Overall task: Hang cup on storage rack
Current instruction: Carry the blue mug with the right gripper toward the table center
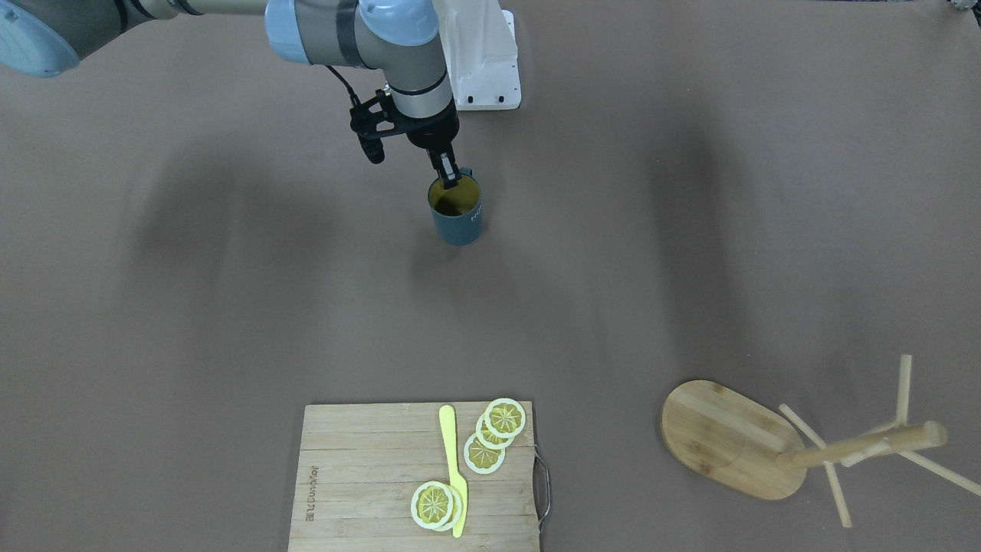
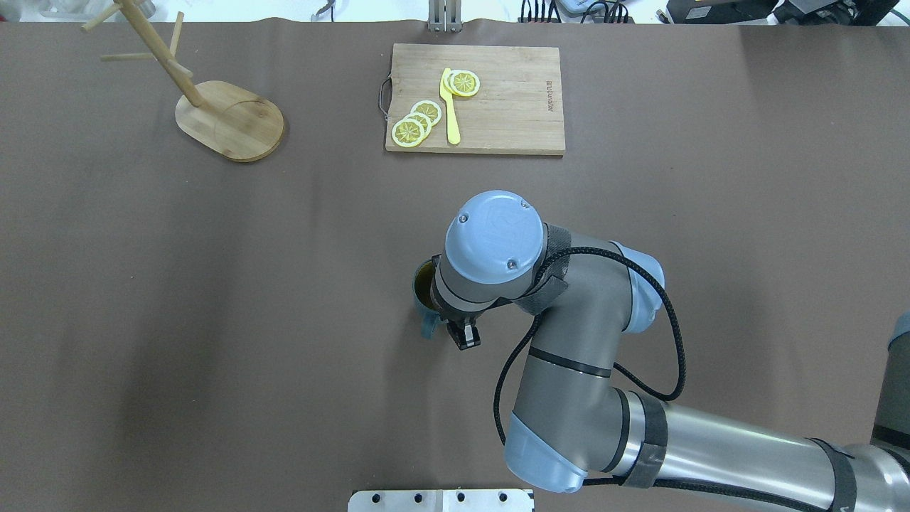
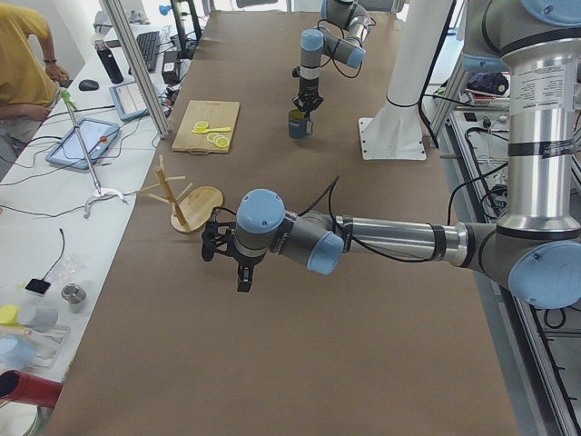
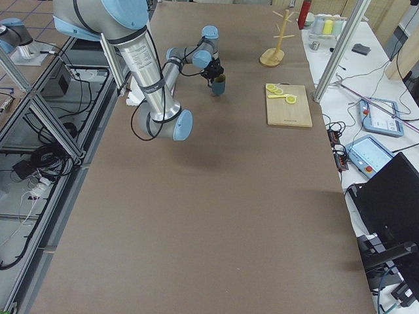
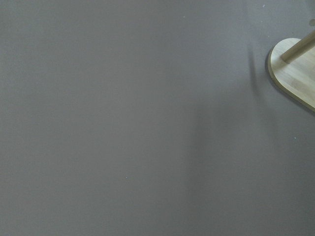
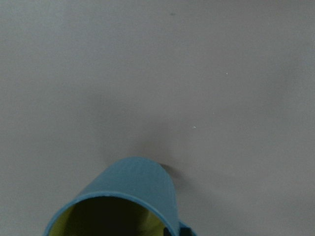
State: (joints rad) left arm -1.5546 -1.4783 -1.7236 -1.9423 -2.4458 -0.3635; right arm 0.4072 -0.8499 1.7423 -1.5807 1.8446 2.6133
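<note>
Nearest the robot, the right gripper [image 1: 449,175] reaches straight down onto a dark blue-grey cylindrical cup [image 1: 457,213] with a yellow-olive inside. The cup is at about mid-table, mouth up, its long axis vertical. The jaws stand narrow across the cup's wall on the robot's side, one finger inside the rim and one outside. We judge that they pinch it. The loop handle [image 2: 429,329] points back toward the robot, just beside the grip. We cannot tell whether the cup's base touches the brown table [image 2: 142,320].

The left gripper [image 3: 245,275] hangs over the table on the robot's left. We cannot tell how its jaws stand.

Farther out, at the far edge, lies a rectangular bamboo cutting board [image 2: 512,107] with lemon slices [image 2: 416,124] and a yellow knife [image 2: 450,107].

Farthest, at the far left corner, stands the light wooden storage rack [image 2: 231,121], with an oval base, an upright post and thin pegs slanting upward. From the jaws it lies well ahead and well to the left. The left arm is nearer it, yet the right arm has the cup. We judge that the carry runs diagonally, left of the board, and that the cup must turn so its handle leads onto a peg.
</note>
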